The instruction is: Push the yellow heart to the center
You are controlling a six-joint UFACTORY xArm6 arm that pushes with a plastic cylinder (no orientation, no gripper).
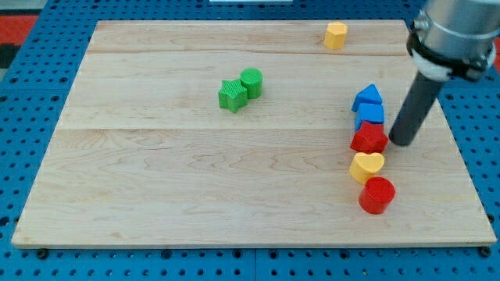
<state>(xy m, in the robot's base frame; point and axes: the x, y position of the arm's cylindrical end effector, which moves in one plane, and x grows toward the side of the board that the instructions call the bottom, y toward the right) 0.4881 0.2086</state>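
Nearest the view's bottom, right of middle: red cylinder (377, 194), touching the yellow heart (366, 166) just above it. Beyond the heart, a red star-like block (369, 138), then two blue blocks (369, 114) (367, 97) stacked toward the view's top. My tip (402, 142) down on the counter (195, 172), just right of the red star-like block, above-right of the heart. No jaws on this rod. Best approach, probably: round to the heart's right side, then push leftward, avoiding red neighbours. Farther off: green star (231, 96) touching green cylinder (251, 82); yellow block (336, 35) at the top edge.
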